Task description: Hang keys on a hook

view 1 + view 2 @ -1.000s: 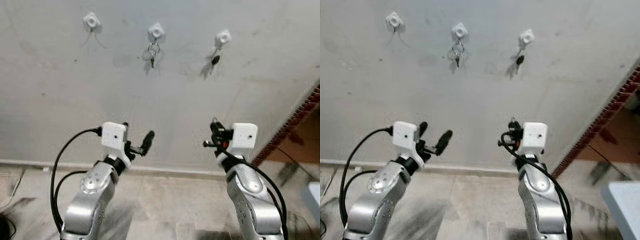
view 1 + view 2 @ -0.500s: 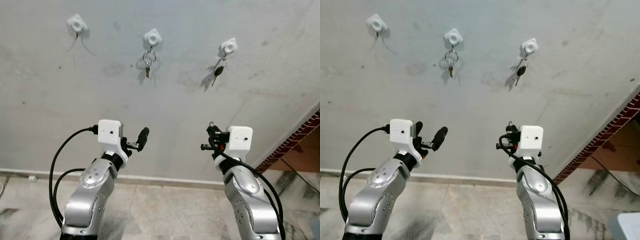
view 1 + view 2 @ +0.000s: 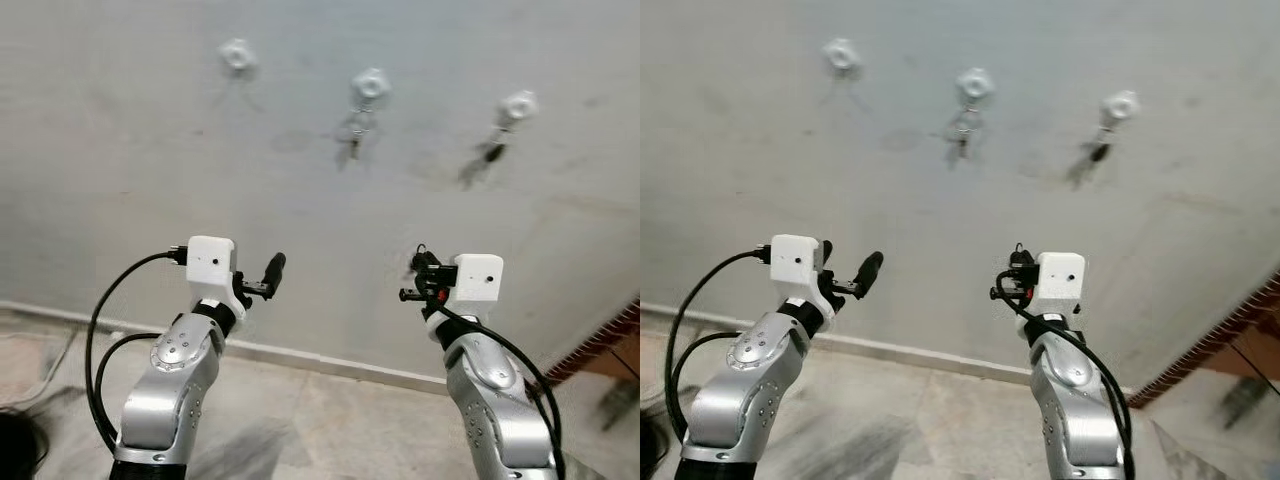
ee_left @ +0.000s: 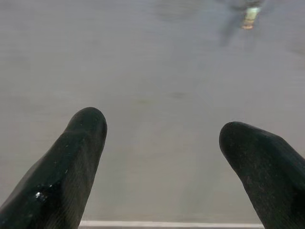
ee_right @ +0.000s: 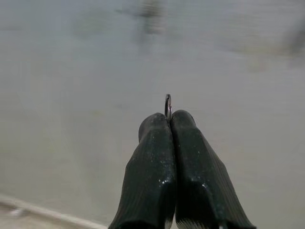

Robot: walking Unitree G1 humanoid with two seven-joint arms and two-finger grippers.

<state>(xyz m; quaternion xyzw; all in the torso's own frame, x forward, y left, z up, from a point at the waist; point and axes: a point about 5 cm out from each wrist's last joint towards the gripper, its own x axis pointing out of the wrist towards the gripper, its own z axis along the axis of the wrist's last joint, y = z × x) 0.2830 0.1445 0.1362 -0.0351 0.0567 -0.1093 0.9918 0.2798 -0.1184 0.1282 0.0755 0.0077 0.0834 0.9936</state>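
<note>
Three white hooks sit high on the grey wall. The left hook (image 3: 238,55) looks bare. A key bunch (image 3: 352,130) hangs from the middle hook (image 3: 371,82), and a dark key (image 3: 488,152) from the right hook (image 3: 518,105). My right gripper (image 3: 413,281) is raised well below the hooks, shut on a thin metal key ring (image 5: 167,105) that pokes out between its fingertips. Level with it, my left gripper (image 3: 847,265) is open with nothing in it and faces the wall (image 4: 162,95). The head views are blurred.
A pale skirting strip (image 3: 300,355) runs along the foot of the wall above the tiled floor (image 3: 320,430). A red brick edge (image 3: 600,345) rises at the lower right. A dark object with cables (image 3: 15,440) lies at the lower left.
The whole picture has shifted, with the hooks now further right, so the camera has turned left. Both arms hold much the same pose. The right gripper stays shut on the ring.
</note>
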